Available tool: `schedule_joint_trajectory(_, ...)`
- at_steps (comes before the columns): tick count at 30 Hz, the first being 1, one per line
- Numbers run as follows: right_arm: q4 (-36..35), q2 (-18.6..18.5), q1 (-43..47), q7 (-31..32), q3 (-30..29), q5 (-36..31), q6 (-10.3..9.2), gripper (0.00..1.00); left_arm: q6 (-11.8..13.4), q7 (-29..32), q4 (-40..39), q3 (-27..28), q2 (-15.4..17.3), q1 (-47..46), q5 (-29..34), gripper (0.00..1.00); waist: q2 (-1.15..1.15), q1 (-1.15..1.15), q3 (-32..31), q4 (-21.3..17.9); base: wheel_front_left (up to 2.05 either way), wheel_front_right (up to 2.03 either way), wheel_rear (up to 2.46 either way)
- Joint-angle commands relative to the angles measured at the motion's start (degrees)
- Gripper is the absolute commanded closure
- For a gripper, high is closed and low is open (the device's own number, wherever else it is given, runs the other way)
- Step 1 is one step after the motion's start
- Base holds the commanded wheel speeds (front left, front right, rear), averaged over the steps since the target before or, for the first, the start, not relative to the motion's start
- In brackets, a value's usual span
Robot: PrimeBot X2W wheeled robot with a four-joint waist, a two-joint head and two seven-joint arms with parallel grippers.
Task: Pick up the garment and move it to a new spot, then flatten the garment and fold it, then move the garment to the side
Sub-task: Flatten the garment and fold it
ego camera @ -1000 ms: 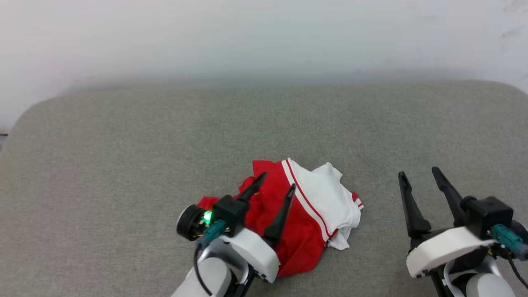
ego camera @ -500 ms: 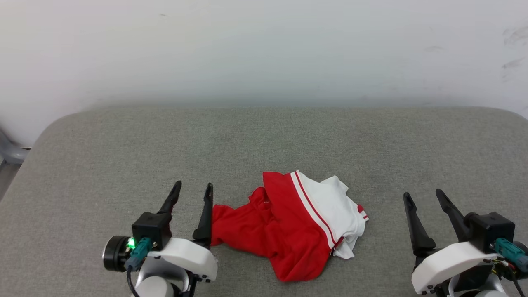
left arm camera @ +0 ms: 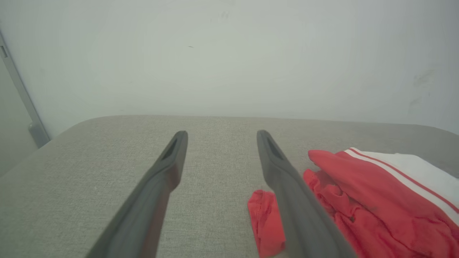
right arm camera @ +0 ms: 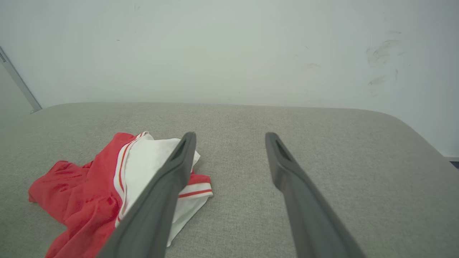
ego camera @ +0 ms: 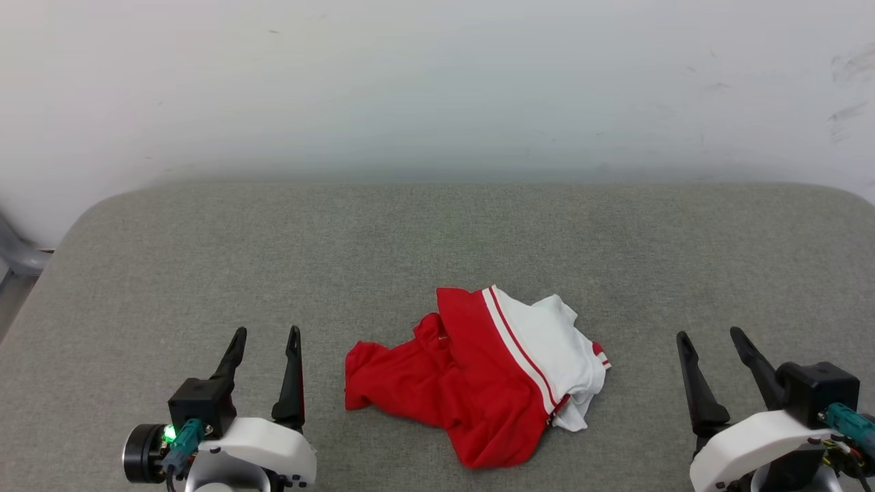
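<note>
Garment: the garment (ego camera: 478,383) lies crumpled in a loose heap on the padded surface (ego camera: 437,232). In the head view it sits at the near middle, between the two grippers and touching neither.
Garment's lie: red cloth makes up the left and near part of the heap. A white part lies over the right side, with a red-and-white striped band running diagonally between the two. One red flap sticks out to the left, flat on the fabric.
Lettering: no print can be made out; it may be hidden in the folds, but I cannot tell.
Left gripper: the left gripper (ego camera: 266,331) sits at the lower left of the head view. Its fingers are spread apart with bare fabric between them, and it holds nothing. Its right finger is near the red flap but apart from it. In the left wrist view that finger crosses in front of the flap's edge.
Left wrist: a green light (ego camera: 169,432) glows on the dark housing.
Right gripper: the right gripper (ego camera: 709,333) sits at the lower right. Its fingers are likewise apart and hold nothing, and it is well apart from the garment's white edge. In the right wrist view its left finger passes in front of the white part.
Surface: grey woven fabric with rounded far corners.
Wall: a pale wall (ego camera: 437,89) stands behind the surface, with scuff marks (right arm camera: 380,53) on its right part.
Left edge: a grey post (left arm camera: 21,96) leans along the wall.
</note>
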Motion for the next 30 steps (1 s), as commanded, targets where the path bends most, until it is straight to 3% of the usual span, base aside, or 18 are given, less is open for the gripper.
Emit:
schedule_joint_trajectory(1, -0.2, 0.1, 0.4, 0.2, 0.0, 0.0, -0.02, 0.0, -0.4, -0.1, -0.3, 0.0, -0.1, 0.7, 0.3, 0.0, 0.0, 0.0, 0.0, 0.0, 0.0, 0.0, 0.0)
schedule_joint_trajectory(7, 2.6, 0.1, -0.7, 3.5, -0.6, 1.1, -0.02, 0.0, -1.4, -0.1, -0.2, -0.5, -0.7, -0.5, 0.6, 0.0, 0.0, 0.0, 0.7, 0.4, 0.0, 0.0, 0.0)
schedule_joint_trajectory(14, 6.2, -1.9, -4.9, 14.9, 1.8, 3.2, -0.02, 0.0, -2.5, -0.1, -1.1, -1.3, -2.2, -2.5, 1.7, 0.0, 0.0, 0.0, 3.3, 2.4, 0.0, 0.0, 0.0)
schedule_joint_trajectory(24, 7.2, -11.6, -16.8, 29.0, 16.8, 9.4, -0.02, 0.0, -3.5, -0.1, -2.8, -0.7, -4.1, -4.6, 3.0, 0.0, 0.0, 0.0, 8.1, 5.4, 0.0, 0.0, 0.0)
schedule_joint_trajectory(30, 9.7, -15.9, -22.1, 34.2, 24.4, 13.4, -0.02, 0.0, -4.3, -0.1, -2.5, -0.5, -5.3, -5.5, 3.7, 0.0, 0.0, 0.0, 9.5, 6.6, 0.0, 0.0, 0.0)
